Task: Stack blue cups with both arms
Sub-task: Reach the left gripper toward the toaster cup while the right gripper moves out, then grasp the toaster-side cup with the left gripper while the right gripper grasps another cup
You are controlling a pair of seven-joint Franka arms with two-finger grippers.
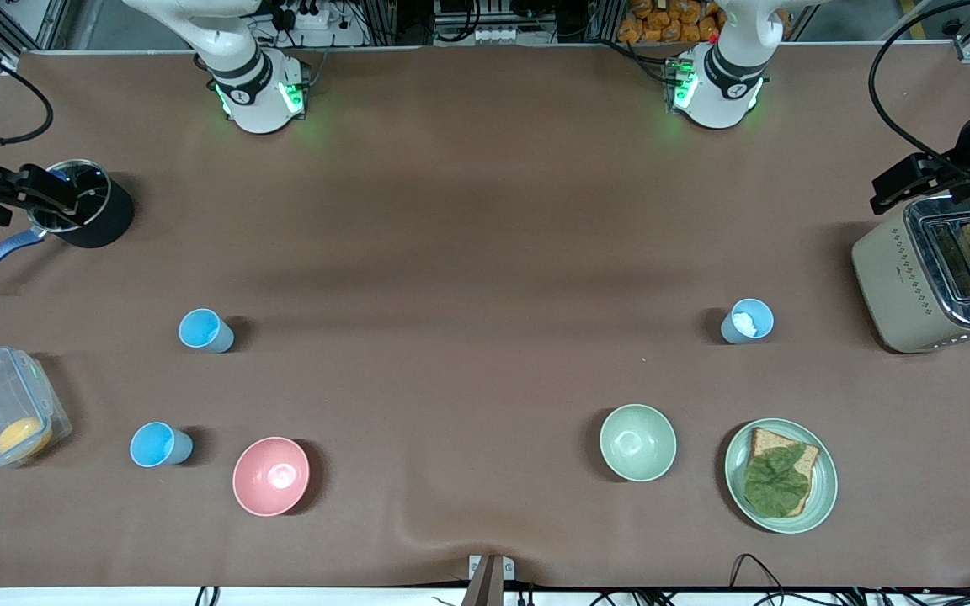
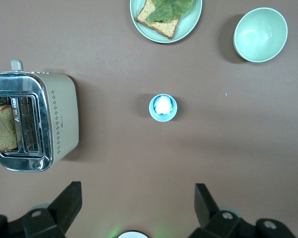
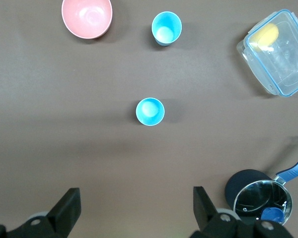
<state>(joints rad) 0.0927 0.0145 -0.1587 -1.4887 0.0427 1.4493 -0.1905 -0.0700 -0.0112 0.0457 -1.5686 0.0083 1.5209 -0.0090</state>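
Three blue cups stand upright and apart on the bench (image 1: 468, 252): two sky-blue cups (image 1: 205, 330) (image 1: 160, 444) toward the right arm's end, the nearer one beside the pink bowl (image 1: 271, 475); a grey-blue cup (image 1: 747, 321) toward the left arm's end, between toaster (image 1: 931, 278) and green bowl (image 1: 637, 442). Left gripper (image 2: 137, 206) spread, empty, high over bench. Right gripper (image 3: 136, 208) spread, empty, likewise.

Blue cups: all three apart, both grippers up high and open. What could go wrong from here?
1. The paler blue cup has something white inside; stacking into it may seat badly or tip.
2. The two bright cups look alike, and the pink bowl sits beside the nearer one, so fingers could clip it.
3. The left gripper and right gripper hang wide open; upright light cups may get knocked over on approach.
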